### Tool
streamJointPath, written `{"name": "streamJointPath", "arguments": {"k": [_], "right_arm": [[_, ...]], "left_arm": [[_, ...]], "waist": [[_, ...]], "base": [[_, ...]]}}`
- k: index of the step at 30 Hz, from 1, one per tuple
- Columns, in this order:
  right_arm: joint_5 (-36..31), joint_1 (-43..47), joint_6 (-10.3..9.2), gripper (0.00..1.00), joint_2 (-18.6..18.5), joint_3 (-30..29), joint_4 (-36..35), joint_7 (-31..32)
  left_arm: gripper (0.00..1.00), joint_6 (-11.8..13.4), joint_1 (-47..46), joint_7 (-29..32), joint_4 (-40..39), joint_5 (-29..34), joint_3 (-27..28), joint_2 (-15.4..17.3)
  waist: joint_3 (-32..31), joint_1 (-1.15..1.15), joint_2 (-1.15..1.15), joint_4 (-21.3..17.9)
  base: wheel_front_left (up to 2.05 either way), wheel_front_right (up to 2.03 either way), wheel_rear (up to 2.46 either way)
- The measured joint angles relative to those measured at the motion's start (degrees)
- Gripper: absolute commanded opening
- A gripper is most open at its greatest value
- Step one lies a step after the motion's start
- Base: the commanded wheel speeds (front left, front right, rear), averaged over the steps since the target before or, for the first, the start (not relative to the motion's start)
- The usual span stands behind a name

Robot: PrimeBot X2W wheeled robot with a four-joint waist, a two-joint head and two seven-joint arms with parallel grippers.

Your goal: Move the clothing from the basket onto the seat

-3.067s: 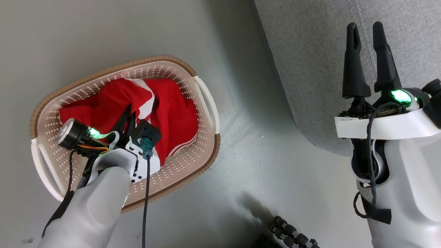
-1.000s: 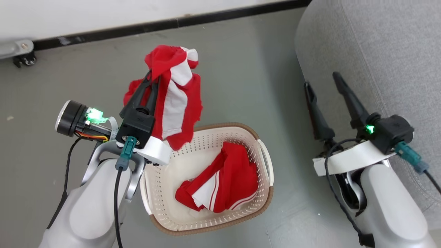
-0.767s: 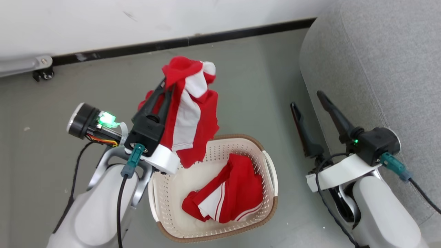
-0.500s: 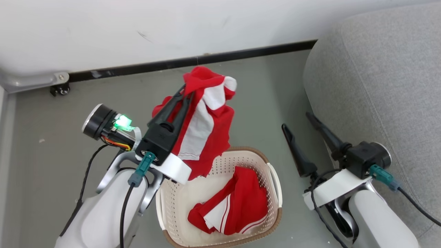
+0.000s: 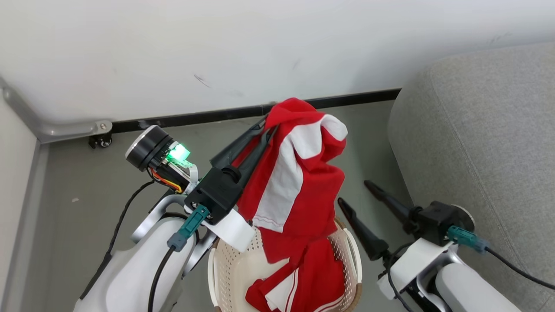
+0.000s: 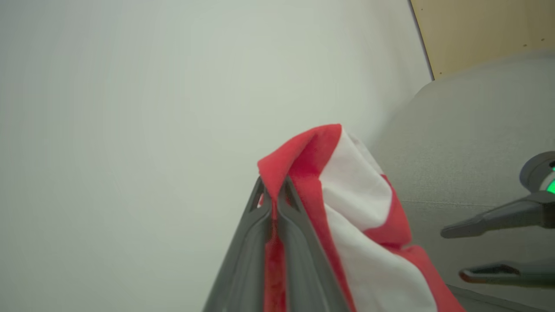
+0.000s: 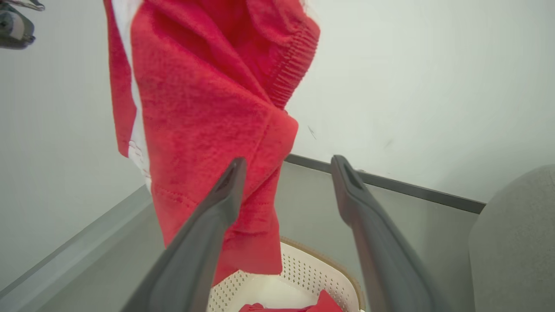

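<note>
In the head view, the left claw (image 5: pixel 265 125) is pinched shut on the top fold of the first garment (image 5: pixel 299 182). The cloth hangs down from its tips, over the basket (image 5: pixel 349 247). The second garment (image 5: pixel 321 277) lies inside the basket, under the hanging one. The right claw (image 5: pixel 354 193) stands wide and empty to the right of the cloth, and the seat (image 5: pixel 477 130) is farther to its right.

In the left wrist view, the two fingers meet with red cloth squeezed between them.

In the right wrist view, the fingers are spread with nothing between them. The cloth hangs just beyond the left finger.

I judge the step to be the bringing together of the first garment and the open right claw, so that it can grip the cloth too. The next move calls for the right claw to close on the hanging cloth, and only then for the left claw to let go.
</note>
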Motion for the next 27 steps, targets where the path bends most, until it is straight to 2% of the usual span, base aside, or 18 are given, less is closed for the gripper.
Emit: {"name": "streamJointPath", "arguments": {"k": [9, 15, 27], "right_arm": [[8.0, 0.1, 0.00, 1.00, -4.5, 5.6, -3.6, 2.6], [12.4, -0.4, 0.00, 1.00, -8.5, 8.6, -5.9, 4.4], [22.3, -4.1, 0.00, 1.00, -13.3, 15.4, -9.9, 8.2]], "left_arm": [[0.00, -2.0, 0.0, 0.0, -1.3, -0.9, -1.5, 0.1], [0.00, -2.6, 0.0, 0.0, -2.1, -1.4, -2.0, 0.2], [0.00, -3.5, -0.2, 1.0, -4.6, -1.4, -4.1, -0.2]], "waist": [[-2.7, 0.00, 0.00, 0.9], [-3.8, 0.00, 0.00, 1.4], [-4.5, 0.00, 0.00, 2.9]], "base": [[0.00, 0.00, 0.00], [0.00, 0.00, 0.00], [0.00, 0.00, 0.00]]}}
